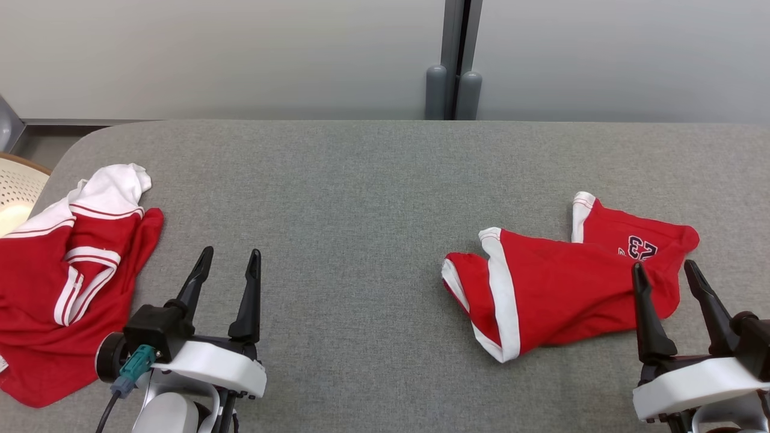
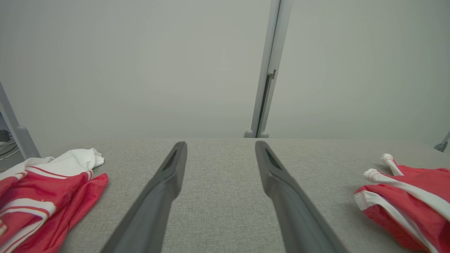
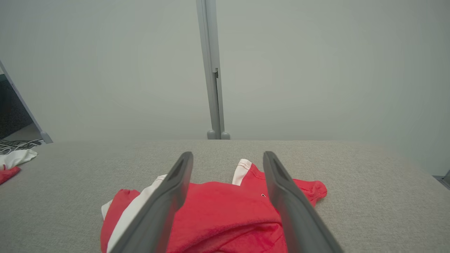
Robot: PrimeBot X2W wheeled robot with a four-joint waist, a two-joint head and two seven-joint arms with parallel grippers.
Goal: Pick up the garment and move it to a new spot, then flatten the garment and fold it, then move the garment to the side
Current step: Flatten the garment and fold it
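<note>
One pair of red shorts (image 1: 559,288), white-trimmed, lies crumpled on the right half of the grey table (image 1: 361,198). Likely light, limp and a bit slick, so pinch a white hem. Right gripper (image 1: 664,267) poised at their near edge, jaws apart, empty. Left gripper (image 1: 231,251) likewise spread. Jersey (image 1: 72,282) far left.
</note>
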